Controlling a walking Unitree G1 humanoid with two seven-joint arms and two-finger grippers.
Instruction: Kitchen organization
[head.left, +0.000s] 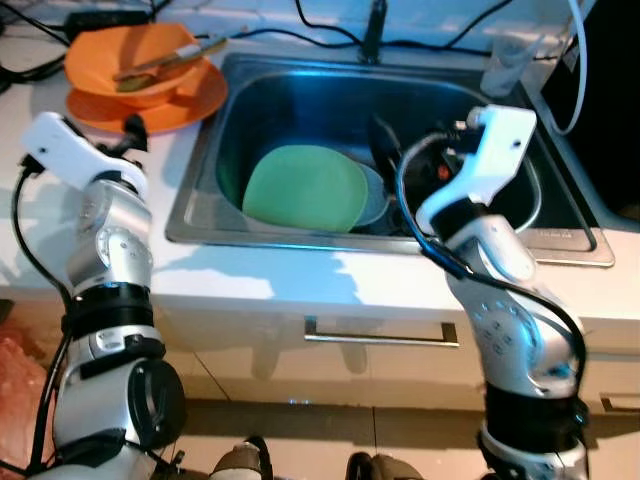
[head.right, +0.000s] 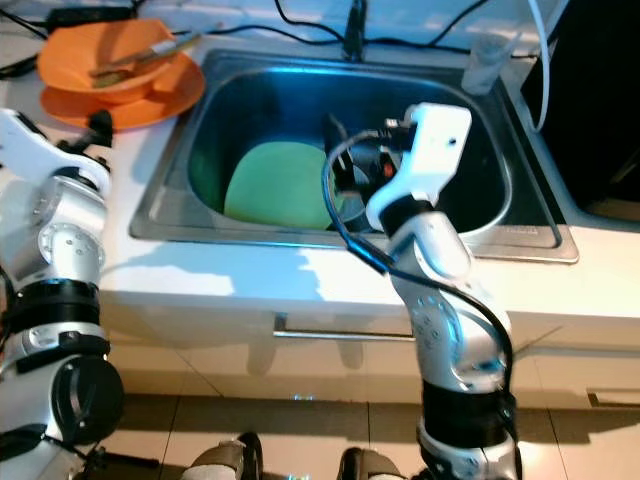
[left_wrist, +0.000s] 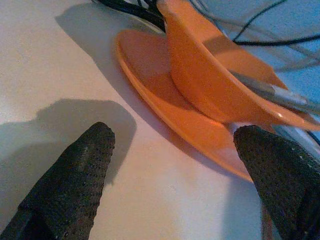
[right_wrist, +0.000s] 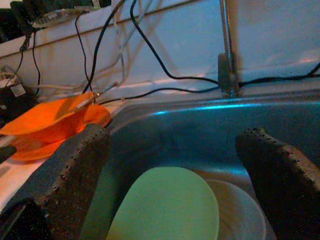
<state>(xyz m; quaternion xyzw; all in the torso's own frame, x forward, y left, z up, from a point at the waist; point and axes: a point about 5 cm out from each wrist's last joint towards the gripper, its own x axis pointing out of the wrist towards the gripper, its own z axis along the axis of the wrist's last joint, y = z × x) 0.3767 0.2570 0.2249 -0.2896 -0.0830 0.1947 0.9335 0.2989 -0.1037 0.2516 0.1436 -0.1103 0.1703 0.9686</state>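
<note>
A green plate (head.left: 305, 188) lies tilted in the steel sink (head.left: 200, 215), on top of a pale plate (head.left: 378, 195). My right gripper (right_wrist: 175, 165) hangs open over the sink, above and to the right of both plates; its black fingers (head.left: 385, 140) touch nothing. On the counter left of the sink, an orange bowl (head.left: 135, 62) holding utensils (head.left: 170, 60) rests on an orange plate (head.left: 160, 108). My left gripper (left_wrist: 170, 175) is open low over the counter at that plate's near rim, one fingertip (left_wrist: 280, 170) close beside the edge.
A faucet (head.left: 375, 30) stands behind the sink, with black cables (right_wrist: 150, 50) running along the back wall. A clear cup (head.left: 505, 60) sits at the sink's far right corner. Below the counter edge is a drawer handle (head.left: 380, 335).
</note>
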